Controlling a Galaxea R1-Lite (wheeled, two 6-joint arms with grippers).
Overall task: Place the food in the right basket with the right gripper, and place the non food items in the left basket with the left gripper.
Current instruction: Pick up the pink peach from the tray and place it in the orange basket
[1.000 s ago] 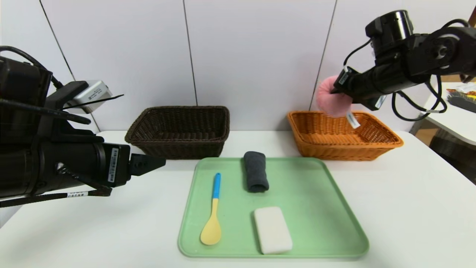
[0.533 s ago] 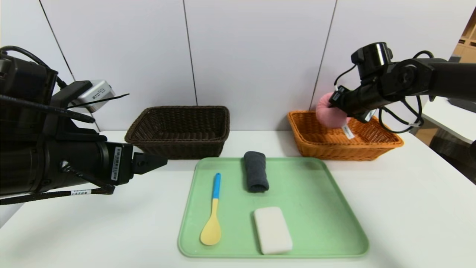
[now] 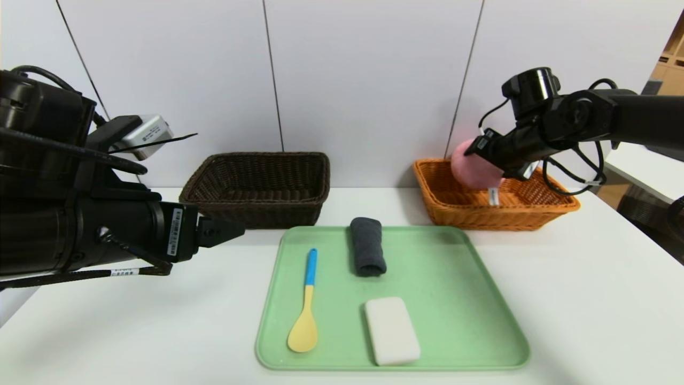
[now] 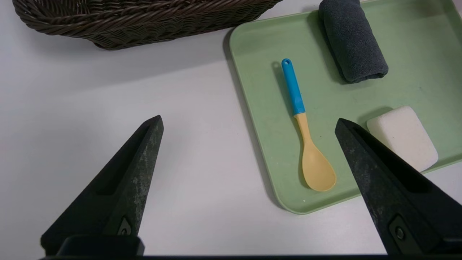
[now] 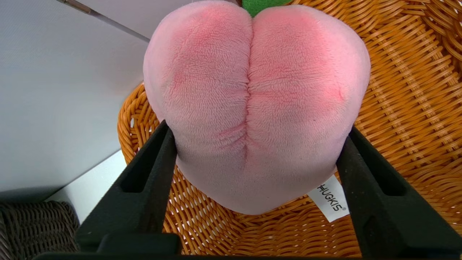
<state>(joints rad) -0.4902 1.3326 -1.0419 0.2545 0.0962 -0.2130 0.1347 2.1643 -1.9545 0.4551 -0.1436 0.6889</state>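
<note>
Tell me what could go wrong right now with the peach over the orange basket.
The plush peach sits between the right gripper fingers above the back-left part of the orange basket, close to its rim, so on release it might catch the rim and roll out onto the table. Its white tag hangs beside one finger and might snag.

Peach leaf cropped at edge

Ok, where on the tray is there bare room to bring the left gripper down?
Bare room: the tray's right half, beyond the grey cloth and white bar. A lane also runs between spoon and cloth. The left gripper hangs open over the table.
</note>
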